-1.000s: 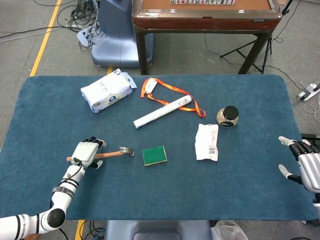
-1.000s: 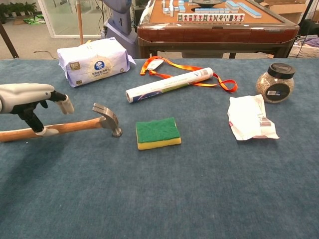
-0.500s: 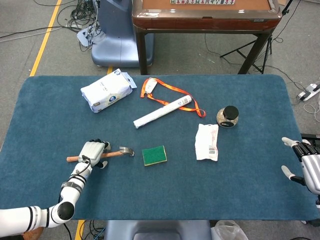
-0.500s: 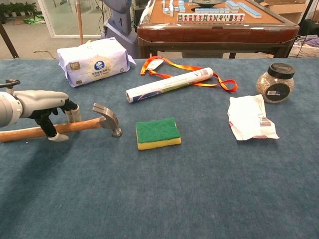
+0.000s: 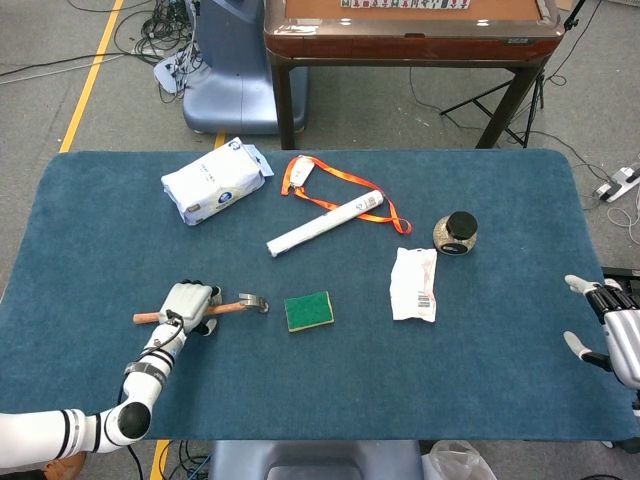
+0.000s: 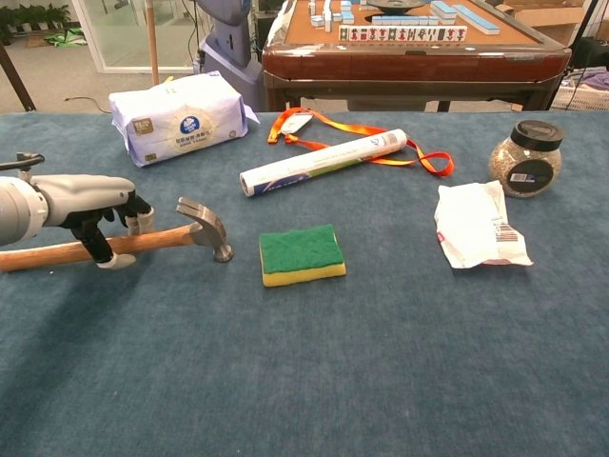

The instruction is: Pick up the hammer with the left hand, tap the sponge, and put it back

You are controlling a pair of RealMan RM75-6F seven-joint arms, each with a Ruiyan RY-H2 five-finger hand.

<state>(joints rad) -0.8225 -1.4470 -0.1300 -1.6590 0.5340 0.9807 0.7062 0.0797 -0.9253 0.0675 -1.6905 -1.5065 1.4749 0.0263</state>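
The hammer (image 6: 181, 235) lies on the blue table cloth, its wooden handle pointing left and its metal head (image 5: 256, 302) toward the sponge. My left hand (image 6: 81, 195) sits over the middle of the handle, fingers behind it and thumb in front, gripping it while it rests on the cloth. The same left hand (image 5: 188, 303) shows in the head view. The green and yellow sponge (image 6: 302, 254) lies flat a short way right of the hammer head, also seen as the sponge (image 5: 308, 311). My right hand (image 5: 615, 335) hovers at the table's right edge, fingers apart, holding nothing.
A tissue pack (image 6: 181, 116) lies at the back left. A rolled paper tube (image 6: 324, 162) and an orange lanyard (image 6: 419, 157) lie behind the sponge. A white packet (image 6: 476, 227) and a dark-lidded jar (image 6: 521, 162) are to the right.
My left hand came down from above the handle and its fingers closed around it. The hammer has stayed where it lay. The right hand barely moved.
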